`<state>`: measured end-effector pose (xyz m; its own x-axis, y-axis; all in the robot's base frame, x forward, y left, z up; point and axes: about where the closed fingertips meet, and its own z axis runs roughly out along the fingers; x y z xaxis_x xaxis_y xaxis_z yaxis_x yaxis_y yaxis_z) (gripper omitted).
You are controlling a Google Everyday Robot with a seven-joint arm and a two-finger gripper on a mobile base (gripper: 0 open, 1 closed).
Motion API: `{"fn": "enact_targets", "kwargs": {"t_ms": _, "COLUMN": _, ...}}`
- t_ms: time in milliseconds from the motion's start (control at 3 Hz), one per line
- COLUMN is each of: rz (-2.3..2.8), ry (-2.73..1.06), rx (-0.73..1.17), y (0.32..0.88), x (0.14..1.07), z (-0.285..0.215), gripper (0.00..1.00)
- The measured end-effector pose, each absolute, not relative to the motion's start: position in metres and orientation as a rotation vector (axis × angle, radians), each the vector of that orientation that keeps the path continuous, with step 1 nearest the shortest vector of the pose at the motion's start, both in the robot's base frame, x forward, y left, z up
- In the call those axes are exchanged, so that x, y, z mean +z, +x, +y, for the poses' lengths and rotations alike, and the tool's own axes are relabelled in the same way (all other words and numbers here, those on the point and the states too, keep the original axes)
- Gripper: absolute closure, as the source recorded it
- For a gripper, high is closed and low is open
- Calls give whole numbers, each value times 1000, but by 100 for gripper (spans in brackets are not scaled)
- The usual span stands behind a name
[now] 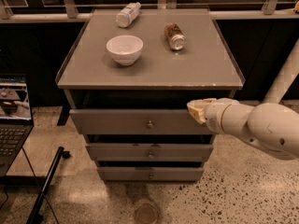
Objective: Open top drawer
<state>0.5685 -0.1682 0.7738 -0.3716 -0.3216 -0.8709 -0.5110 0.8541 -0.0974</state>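
The top drawer (121,121) is the widest of three grey-brown fronts under the cabinet top, with a small round metal knob (150,124) at its centre. It stands slightly pulled out, a dark gap above its front. My gripper (195,110) is at the end of the white arm that comes in from the right. It sits at the right end of the top drawer's front, level with its upper edge and well right of the knob.
On the cabinet top (149,73) stand a white bowl (124,49), a lying clear bottle (127,14) and a lying brown can (174,36). Two narrower drawers (149,151) sit below. A laptop (11,120) is at left, a black pole (46,185) on the speckled floor.
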Motion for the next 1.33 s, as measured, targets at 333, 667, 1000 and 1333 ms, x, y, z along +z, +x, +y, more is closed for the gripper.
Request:
{"fn": "enact_targets", "kwargs": {"t_ms": 333, "rz": 1998, "ry": -584, "rx": 221, "y": 589, "x": 747, "z": -161, "gripper": 100}}
{"fn": "enact_targets", "kwargs": {"t_ms": 667, "rz": 2000, "ry": -549, "rx": 180, "y": 624, "x": 722, "z": -162, "gripper": 100}}
{"fn": "enact_targets", "kwargs": {"t_ms": 1000, "rz": 2010, "ry": -527, "rx": 132, "y": 654, "x": 705, "z": -169, "gripper": 100}}
{"fn": "enact_targets", "kwargs": {"t_ms": 1333, "rz": 2032, "ry": -502, "rx": 82, "y": 678, "x": 690, "z": -178, "gripper": 100}}
